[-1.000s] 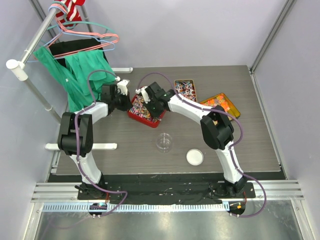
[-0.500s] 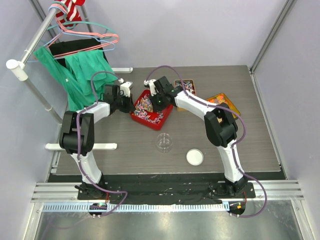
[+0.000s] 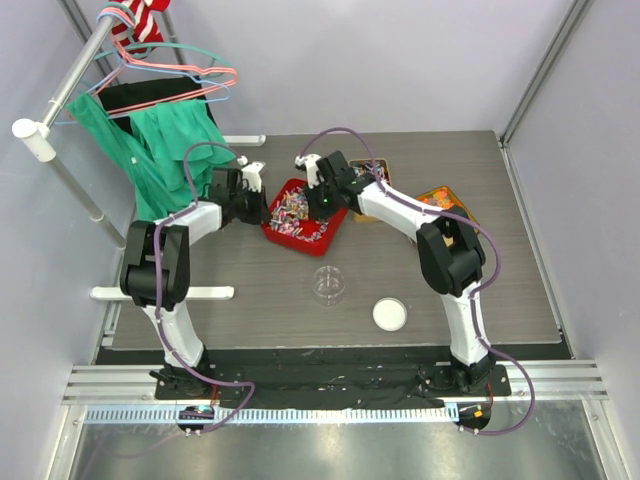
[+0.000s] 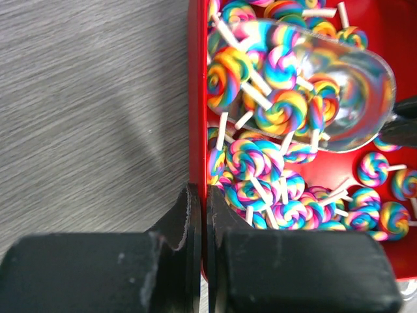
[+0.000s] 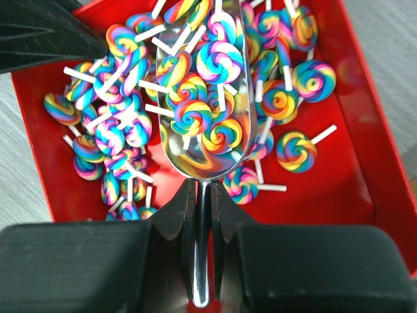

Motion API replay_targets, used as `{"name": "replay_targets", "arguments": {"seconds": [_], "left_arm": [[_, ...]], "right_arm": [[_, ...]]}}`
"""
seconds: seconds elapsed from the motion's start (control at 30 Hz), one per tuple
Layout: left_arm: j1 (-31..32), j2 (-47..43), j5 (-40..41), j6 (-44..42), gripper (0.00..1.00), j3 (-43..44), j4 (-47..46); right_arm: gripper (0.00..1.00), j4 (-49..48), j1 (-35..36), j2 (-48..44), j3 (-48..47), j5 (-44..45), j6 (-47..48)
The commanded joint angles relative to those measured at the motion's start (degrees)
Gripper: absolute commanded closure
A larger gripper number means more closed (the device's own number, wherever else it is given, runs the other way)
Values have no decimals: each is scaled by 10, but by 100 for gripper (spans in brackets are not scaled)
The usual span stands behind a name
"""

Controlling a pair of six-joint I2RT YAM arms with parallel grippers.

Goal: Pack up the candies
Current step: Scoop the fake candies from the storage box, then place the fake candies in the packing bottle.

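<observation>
Candies [image 5: 124,140], rainbow swirl lollipops on white sticks, are lying heaped in red tray [image 5: 352,156] on desk [image 4: 91,98]. Right claw [image 5: 202,208] is pinching handle of metal scoop [image 5: 199,166], its bowl carrying several lollipops inside the tray. Left claw [image 4: 199,215] is clamping tray's side wall, fingers nearly together.

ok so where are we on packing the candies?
Done: nothing packed yet. The clear container looks empty and its white lid lies beside it.
In hand: the left gripper pinches the rim of the red tray. The right gripper holds a metal scoop loaded with swirl lollipops over the tray.
Left: carry the load to the container, probably scoop more, then fit the lid.
</observation>
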State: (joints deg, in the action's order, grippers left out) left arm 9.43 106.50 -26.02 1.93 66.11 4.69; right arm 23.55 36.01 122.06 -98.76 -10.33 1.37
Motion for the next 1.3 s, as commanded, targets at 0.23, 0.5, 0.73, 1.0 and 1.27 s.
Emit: {"name": "replay_targets", "arguments": {"seconds": [0.23,0.5,0.73,1.0,1.27], "left_arm": [[12,-7,-30,33,100,40,-9],[7,1,18,31,100,53,0],[4,8,43,26,100,61,7],[2,17,74,17,100,68,11],[2,27,86,17,100,83,28]], "right_arm": [[99,-109,-24,-86,29,-67,-1],[99,-113,-35,-120,59,-89,14],[99,-118,-42,-170,113,-96,40],[99,-119,-51,-275,216,-115,102],[99,-27,-50,-390,299,-129,198]]}}
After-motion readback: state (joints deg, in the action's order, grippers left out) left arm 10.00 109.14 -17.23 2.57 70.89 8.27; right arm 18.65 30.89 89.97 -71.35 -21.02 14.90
